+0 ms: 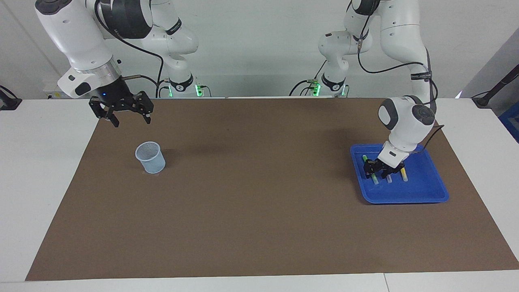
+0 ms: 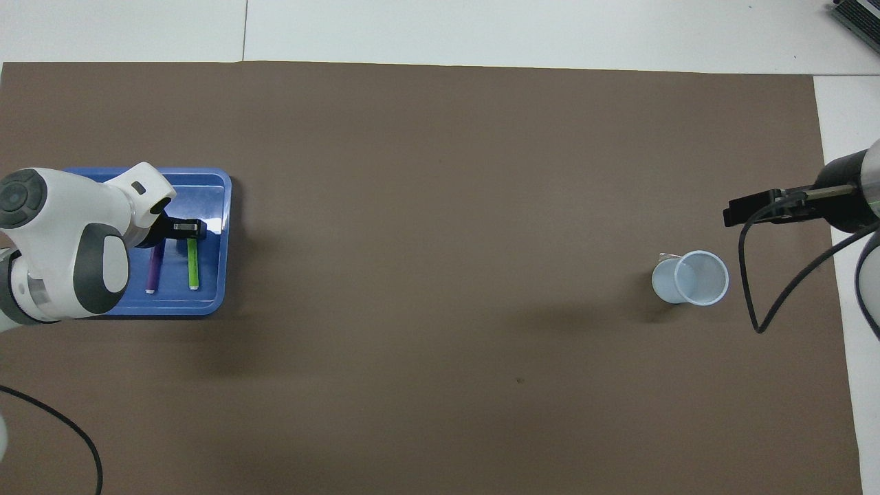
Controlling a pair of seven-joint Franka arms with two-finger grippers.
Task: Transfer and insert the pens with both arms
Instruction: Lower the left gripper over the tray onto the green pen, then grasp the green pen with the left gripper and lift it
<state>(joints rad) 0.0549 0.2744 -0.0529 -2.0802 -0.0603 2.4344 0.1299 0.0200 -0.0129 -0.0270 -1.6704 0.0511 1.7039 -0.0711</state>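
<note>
The left gripper [image 1: 381, 169] sat low in the blue tray [image 1: 425, 190] over the green [image 1: 374, 177], purple [image 2: 155, 269] and yellow [image 1: 404, 175] pens, its grasp unreadable, while the right gripper [image 1: 130, 120] waited wide open and empty above the cup [image 1: 150, 157], presumably to receive a handover.

Three pens, one green pen [image 1: 373, 175], one purple pen [image 2: 155, 271], one yellow pen [image 1: 404, 175], one blue tray [image 1: 421, 190], one pale cup [image 1: 150, 157], one brown mat [image 1: 251, 194]

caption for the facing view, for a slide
Left hand down among pens in blue tray; right hand waits above cup.
</note>
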